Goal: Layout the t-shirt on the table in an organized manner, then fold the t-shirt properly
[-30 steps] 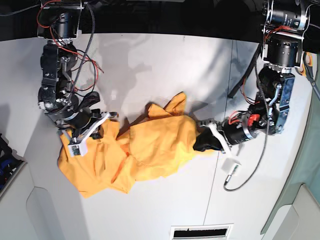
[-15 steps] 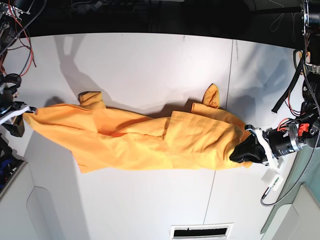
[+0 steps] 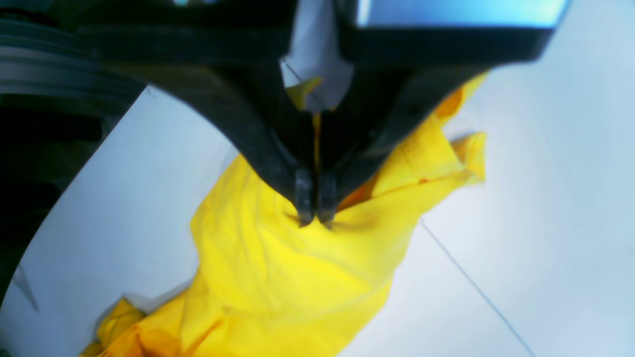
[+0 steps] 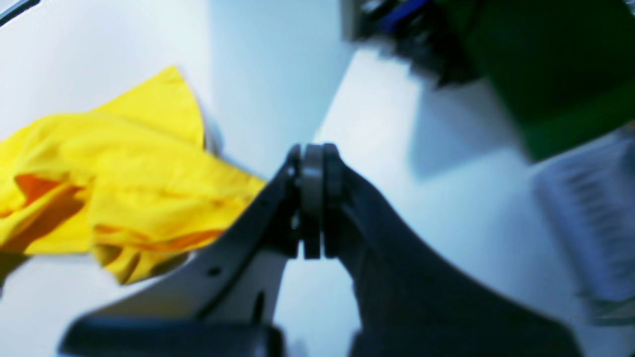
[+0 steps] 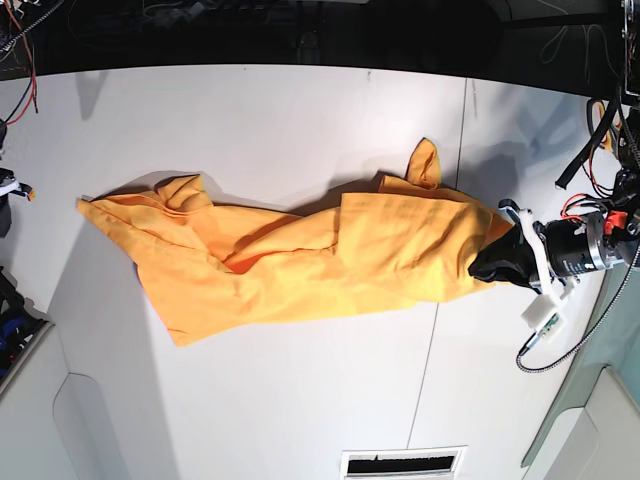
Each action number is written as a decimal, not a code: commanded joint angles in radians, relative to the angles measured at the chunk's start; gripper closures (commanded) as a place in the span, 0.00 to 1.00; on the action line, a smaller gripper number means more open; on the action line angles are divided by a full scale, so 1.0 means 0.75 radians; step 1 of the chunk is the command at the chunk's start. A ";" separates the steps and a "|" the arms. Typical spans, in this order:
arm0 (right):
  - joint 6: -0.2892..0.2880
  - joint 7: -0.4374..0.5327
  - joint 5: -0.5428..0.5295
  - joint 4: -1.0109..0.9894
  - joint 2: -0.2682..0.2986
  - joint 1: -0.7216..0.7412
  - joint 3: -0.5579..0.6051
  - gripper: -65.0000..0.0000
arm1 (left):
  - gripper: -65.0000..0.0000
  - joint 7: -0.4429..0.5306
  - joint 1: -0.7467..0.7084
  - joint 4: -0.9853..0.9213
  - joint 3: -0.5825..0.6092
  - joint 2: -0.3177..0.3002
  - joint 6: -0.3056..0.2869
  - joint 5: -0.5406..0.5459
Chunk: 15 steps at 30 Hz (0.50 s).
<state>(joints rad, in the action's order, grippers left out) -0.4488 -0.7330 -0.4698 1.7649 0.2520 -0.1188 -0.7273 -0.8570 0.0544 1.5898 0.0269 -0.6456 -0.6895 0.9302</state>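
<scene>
You are pinching the t-shirt point(image 5: 300, 265) edge in your left end effector point(image 3: 313, 218), holding it up above the desk point(image 5: 300, 400). Your right end effector point(image 4: 312, 198) is moving, closed and empty, just beside the cloth.

White matte worktop point(image 5: 300, 400), seen from above, with a thin dark seam point(image 5: 440, 300) running from its far edge to its near edge toward the right of the base view. Lying directly on it: an orange-yellow t-shirt point(image 5: 300, 265), stretched lengthwise from left to right in loose folds and crossing the seam at its right end. One pointed flap point(image 5: 425, 160) of cloth stands up just left of the seam.
</scene>
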 commanded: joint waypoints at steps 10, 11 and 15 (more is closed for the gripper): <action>0.002 0.186 -0.011 -0.420 0.022 0.015 0.130 0.52 | 0.62 -0.060 -0.034 0.009 -0.100 -0.021 -0.011 0.092; 0.003 0.192 -0.012 -0.453 0.022 0.020 0.127 0.52 | 0.62 -0.060 -0.048 0.009 -0.125 -0.022 -0.011 0.101; 0.005 0.194 -0.013 -0.517 0.022 0.051 0.123 0.52 | 0.62 -0.071 -0.126 0.009 -0.240 -0.022 -0.011 0.144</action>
<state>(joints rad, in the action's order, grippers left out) -0.4400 -0.6128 -0.4633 1.3628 0.2516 -0.0959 -0.6289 -0.9207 -0.0528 1.5833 -0.1455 -0.6453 -0.6891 1.0203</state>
